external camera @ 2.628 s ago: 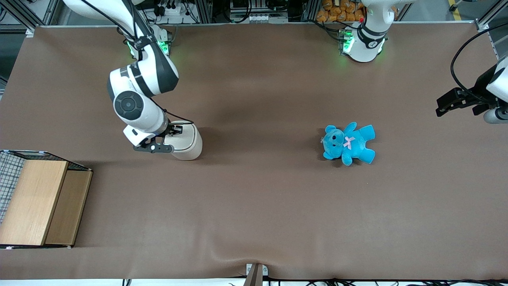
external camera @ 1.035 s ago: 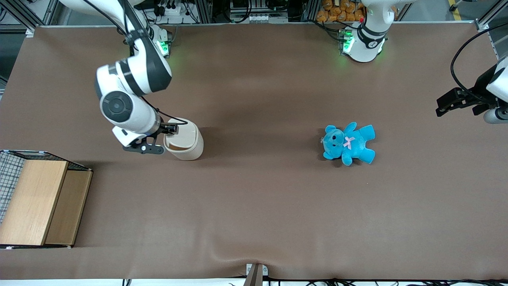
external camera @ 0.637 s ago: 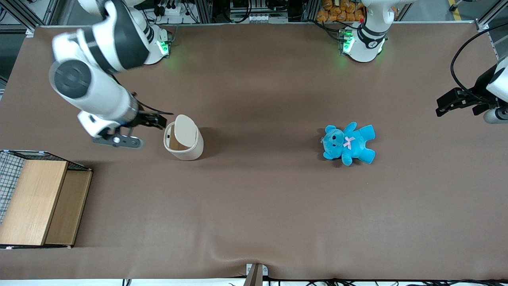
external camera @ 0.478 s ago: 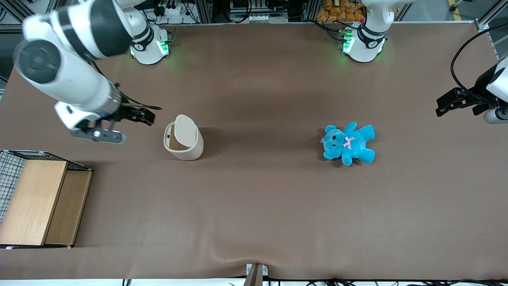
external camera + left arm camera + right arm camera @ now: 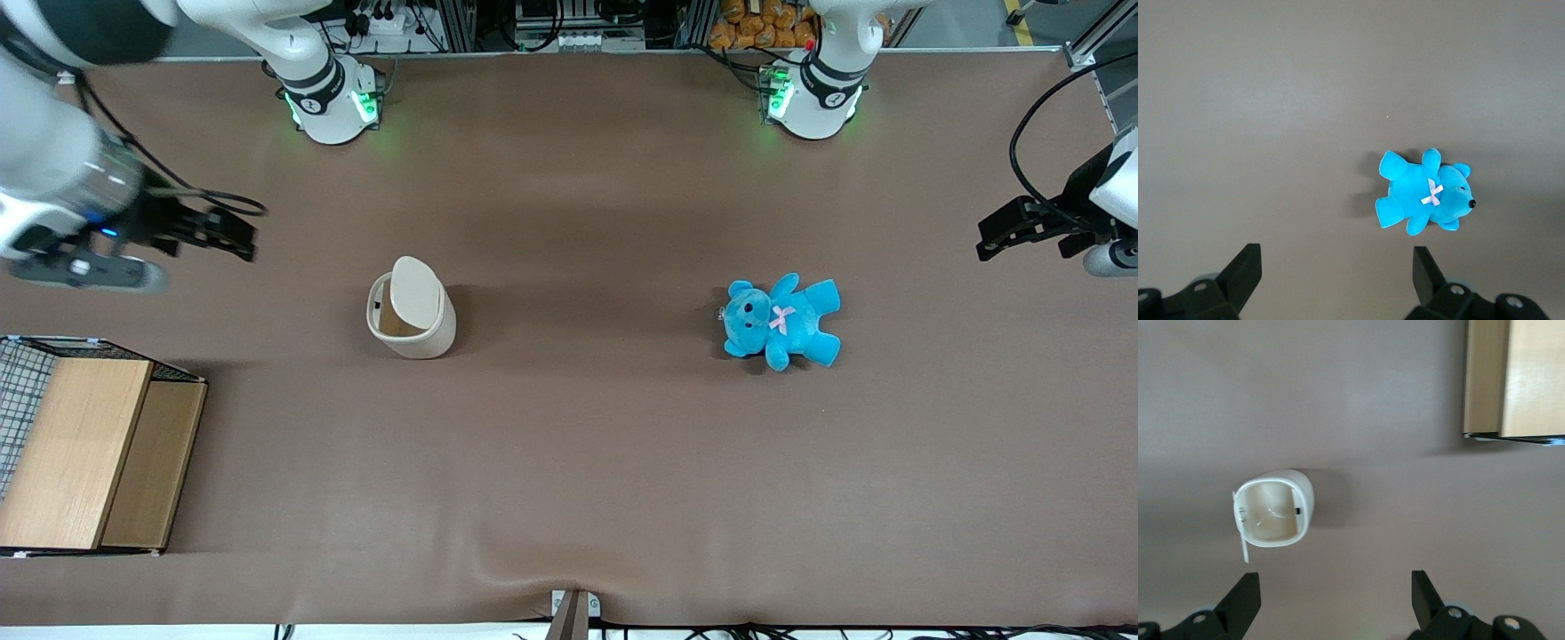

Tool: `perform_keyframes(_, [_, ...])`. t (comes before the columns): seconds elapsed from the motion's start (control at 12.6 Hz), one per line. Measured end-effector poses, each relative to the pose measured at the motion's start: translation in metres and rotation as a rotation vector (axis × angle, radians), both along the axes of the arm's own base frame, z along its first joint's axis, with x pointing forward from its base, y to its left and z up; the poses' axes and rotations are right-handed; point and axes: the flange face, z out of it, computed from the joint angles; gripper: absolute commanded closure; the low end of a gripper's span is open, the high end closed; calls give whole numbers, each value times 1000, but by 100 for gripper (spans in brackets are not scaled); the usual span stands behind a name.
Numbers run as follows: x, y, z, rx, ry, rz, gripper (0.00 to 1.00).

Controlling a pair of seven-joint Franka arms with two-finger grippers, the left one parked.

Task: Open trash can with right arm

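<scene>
Box of wood and wire mesh [image 5: 84, 449] sits nearest the front camera, at the working arm's end of the tabletop [image 5: 569, 462]. Not involved.

Trash can [image 5: 412, 311] stands upright farther in, mid-depth. Its lid [image 5: 416, 298] is tipped up on the hinge, and the right wrist view looks straight down into the bare inside. Task looks done to me.

Blue teddy [image 5: 781, 320] lies at about the same depth, well apart from the can, toward the parked arm's end.

Tool [image 5: 227, 238] on the right arm [image 5: 53, 151] hangs over bare tabletop, a bit farther from the camera than the can and well apart from it, toward the working arm's end. Fingers [image 5: 1245, 593] are spread wide with nothing between them.

Risks from here:
- Lid is near vertical, so a knock to the tabletop or a loose hinge could drop it shut.
- Can looks light and unanchored; a low sweep of the arm over it could tip it or slap the lid down.
- Trailing wrist cable [image 5: 178, 182] could snag if the arm swings across.
</scene>
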Motion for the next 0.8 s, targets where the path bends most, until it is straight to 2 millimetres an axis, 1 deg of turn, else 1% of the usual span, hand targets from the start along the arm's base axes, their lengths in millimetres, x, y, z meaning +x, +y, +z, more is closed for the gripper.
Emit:
perform_keyframes(0.16, [-9, -28, 19, 9, -20, 35, 0])
perform_keyframes(0.4, [-22, -57, 39, 17, -41, 76, 0])
perform_keyframes(0.56, [-30, -70, 47, 19, -46, 85, 0])
perform_keyframes(0.8, [-41, -84, 48, 24, -40, 81, 0])
